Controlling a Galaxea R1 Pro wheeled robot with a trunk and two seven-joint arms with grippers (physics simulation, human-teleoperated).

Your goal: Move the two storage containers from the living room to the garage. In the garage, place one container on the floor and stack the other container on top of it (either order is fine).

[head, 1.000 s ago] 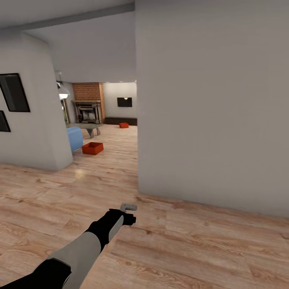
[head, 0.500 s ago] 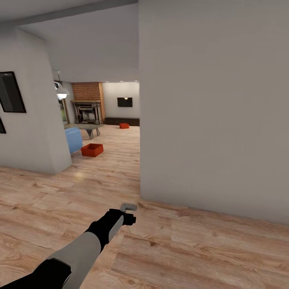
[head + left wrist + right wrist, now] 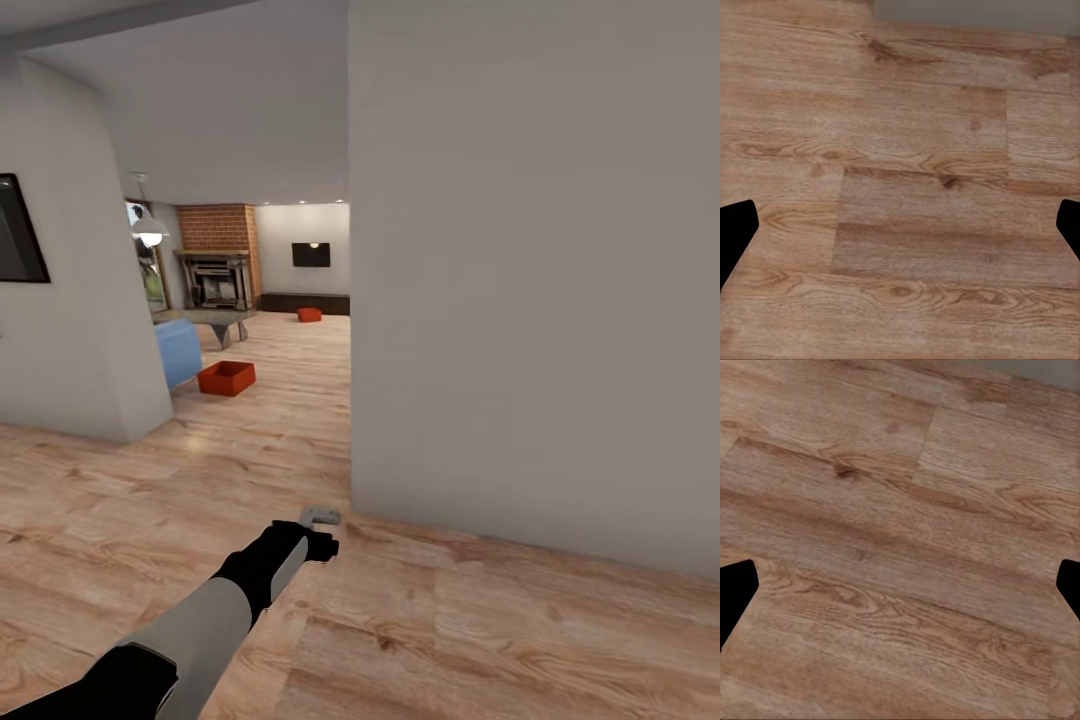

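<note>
Your left gripper [image 3: 322, 520] hangs out in front of you over the light wood-plank floor [image 3: 480, 640], its black and grey arm reaching up from the lower left of the head view. In the left wrist view the two dark fingertips [image 3: 735, 236] sit at opposite edges with bare planks between them, so the jaws are spread wide and hold nothing. Your right gripper [image 3: 900, 592] reads the same in its own wrist view: fingertips [image 3: 733, 592] far apart, only floorboards between.

Just beyond the left gripper and to its right stands a broad white wall [image 3: 540, 280], its corner close to the fingers. Past that corner, far ahead of the gripper, the living room opens up. The nearer storage container [image 3: 226, 378], orange-red, sits on the planks just beside the blue sofa [image 3: 177, 352]. The second storage container [image 3: 309, 314] lies much farther ahead, well apart from the first, near the dark low unit under the wall screen [image 3: 311, 255]. The grey low table [image 3: 218, 319] and the red brick fireplace [image 3: 218, 262] stand behind the nearer bin, left of the far one. Another white wall [image 3: 70, 320] with a dark frame lies off to the gripper's left.
</note>
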